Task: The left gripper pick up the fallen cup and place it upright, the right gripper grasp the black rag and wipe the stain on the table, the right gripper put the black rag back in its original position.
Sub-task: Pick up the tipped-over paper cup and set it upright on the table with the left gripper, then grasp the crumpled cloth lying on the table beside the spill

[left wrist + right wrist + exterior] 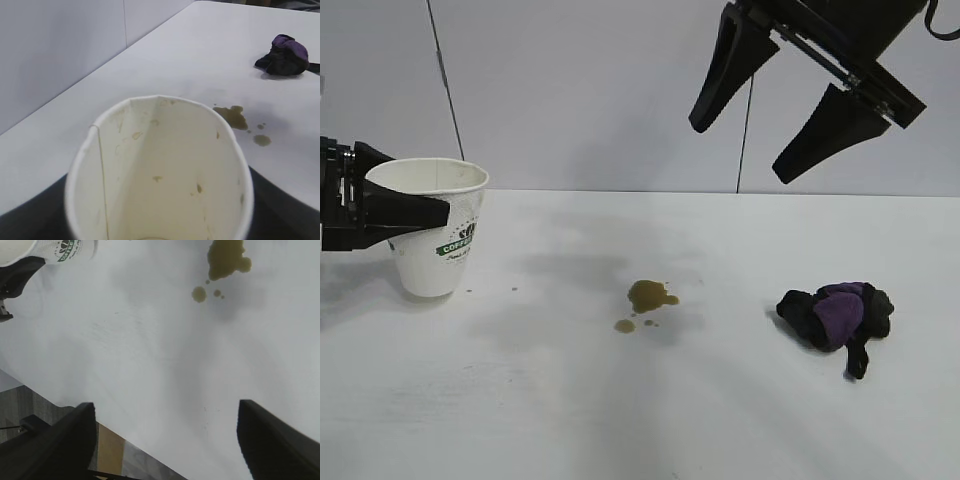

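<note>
The left hand (415,212) is at the left edge of the exterior view and is closed on the cup (432,235), its fingers clamped across the upper wall. The cup stands upright with its mouth up; its base seems to touch the tabletop (620,420), though I cannot be sure it rests fully. The right hand (760,135) hangs in the upper right of the frame, high above the tabletop, its two fingers spread wide and holding nothing. The rag (835,312) lies below it and a little to the right, low in the frame, with its long axis roughly left to right and a strip hanging toward the viewer. So the right hand is clearly the nearer one and, in my judgement, must come mostly straight down. The stain (650,297) lies between cup and rag, near the centre. On the cup's green band I can read "COFFEE"; the rest is hidden
</note>
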